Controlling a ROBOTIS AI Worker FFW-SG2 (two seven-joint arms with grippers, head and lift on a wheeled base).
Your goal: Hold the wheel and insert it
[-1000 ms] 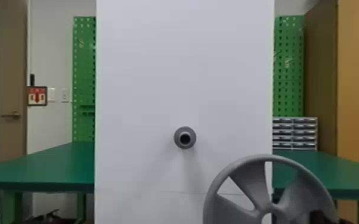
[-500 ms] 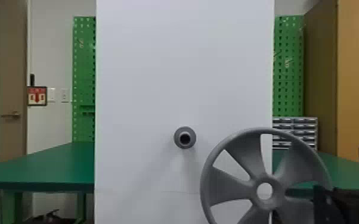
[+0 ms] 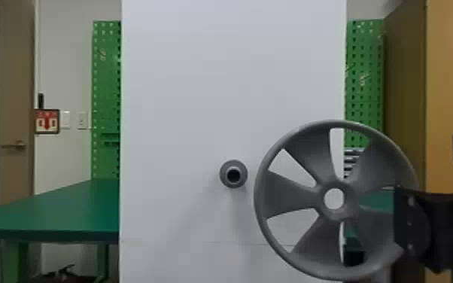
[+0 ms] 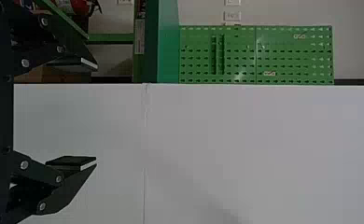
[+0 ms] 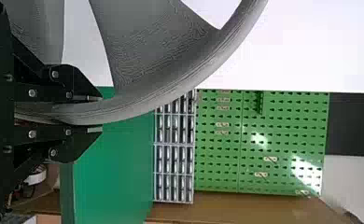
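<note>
Two fingers of the right gripper (image 3: 412,225) clamp the rim of the wheel (image 3: 289,193), which has risen since the earlier frame, its hub now slightly lower than the grey peg (image 3: 233,163) and to its right. On the left gripper (image 4: 95,114), the fingers stand apart. Behind the white panel (image 3: 199,75) lie a green surface (image 3: 67,210) and pegboard (image 3: 105,94).

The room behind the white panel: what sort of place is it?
Probably a workshop or lab, going by the green pegboard, the green table and the rack of small drawers.
</note>
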